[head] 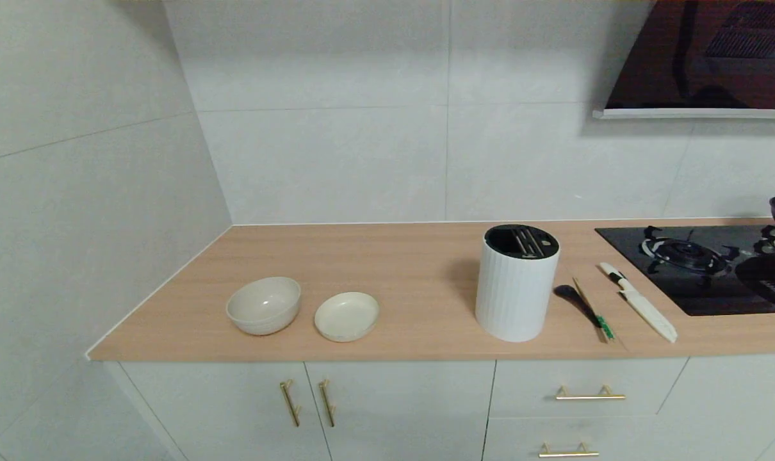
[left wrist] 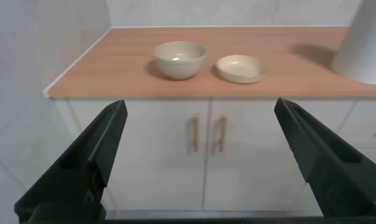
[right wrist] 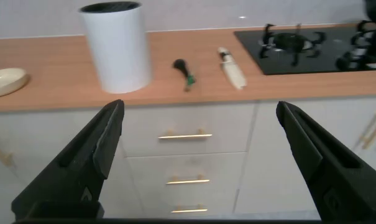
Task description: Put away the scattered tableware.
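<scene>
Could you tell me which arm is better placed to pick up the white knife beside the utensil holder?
Likely the right. The right gripper, open, faces the white knife and utensil holder on the right half of the counter; the left gripper faces the bowl and shallow dish further left.

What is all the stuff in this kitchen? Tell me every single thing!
bowl: one, beige, left part of the counter
shallow dish: one, cream, just right of the bowl
utensil holder: one, white with a black slotted top, upright, right of the dish
spoon: one, black, lying right of the holder
chopsticks: seemingly a pair, tan with a green band, alongside the spoon
knife: one, white, between chopsticks and stove
gas stove: one, black, counter's right end
range hood: one, dark, on the wall above the stove
counter: one, light wood
cabinets: white, gold handles, under the counter
left gripper: black, open, before the cabinet doors
right gripper: black, open, before the drawers
</scene>
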`<state>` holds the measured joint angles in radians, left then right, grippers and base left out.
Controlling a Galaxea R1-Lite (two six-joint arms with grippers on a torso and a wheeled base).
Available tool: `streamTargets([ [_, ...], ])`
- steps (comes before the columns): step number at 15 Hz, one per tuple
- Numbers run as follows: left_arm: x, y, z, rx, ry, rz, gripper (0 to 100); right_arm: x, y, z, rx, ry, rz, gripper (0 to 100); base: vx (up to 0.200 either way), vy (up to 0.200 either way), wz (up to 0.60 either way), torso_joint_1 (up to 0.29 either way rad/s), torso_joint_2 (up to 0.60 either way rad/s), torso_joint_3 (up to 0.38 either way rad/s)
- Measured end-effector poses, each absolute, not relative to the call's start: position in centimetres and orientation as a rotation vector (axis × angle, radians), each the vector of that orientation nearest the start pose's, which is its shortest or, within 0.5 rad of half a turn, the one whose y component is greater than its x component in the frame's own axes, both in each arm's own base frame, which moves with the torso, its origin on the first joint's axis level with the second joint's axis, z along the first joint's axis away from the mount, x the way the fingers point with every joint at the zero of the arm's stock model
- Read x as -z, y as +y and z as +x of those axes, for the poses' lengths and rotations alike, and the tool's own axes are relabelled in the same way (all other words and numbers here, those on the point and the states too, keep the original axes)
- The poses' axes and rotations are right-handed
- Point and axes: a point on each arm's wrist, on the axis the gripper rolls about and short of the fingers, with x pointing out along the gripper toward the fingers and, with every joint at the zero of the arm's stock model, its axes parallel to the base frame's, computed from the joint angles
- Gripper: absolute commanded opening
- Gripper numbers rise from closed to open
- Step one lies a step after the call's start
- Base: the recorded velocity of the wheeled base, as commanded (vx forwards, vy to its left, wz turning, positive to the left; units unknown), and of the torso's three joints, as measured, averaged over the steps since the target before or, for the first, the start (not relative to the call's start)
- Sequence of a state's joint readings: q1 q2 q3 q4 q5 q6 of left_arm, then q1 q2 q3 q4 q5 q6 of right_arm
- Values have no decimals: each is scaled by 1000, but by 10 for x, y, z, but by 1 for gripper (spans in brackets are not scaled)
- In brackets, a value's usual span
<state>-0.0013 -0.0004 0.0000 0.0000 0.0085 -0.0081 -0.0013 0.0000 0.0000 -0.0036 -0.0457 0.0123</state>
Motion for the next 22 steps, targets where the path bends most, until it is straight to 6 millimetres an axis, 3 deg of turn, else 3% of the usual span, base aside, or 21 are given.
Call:
streamTargets([
  [17, -75, 0, -23, -7, 0, -7, 100, -76, -1, -23, 47, -4, 11, 100, 0, 200, 0, 3, 0, 3],
  [22, -75, 0, -23, -9, 0, -6, 100, -76, -1, -23, 47, -4, 12, 100, 0, 0, 0, 0, 0, 0],
])
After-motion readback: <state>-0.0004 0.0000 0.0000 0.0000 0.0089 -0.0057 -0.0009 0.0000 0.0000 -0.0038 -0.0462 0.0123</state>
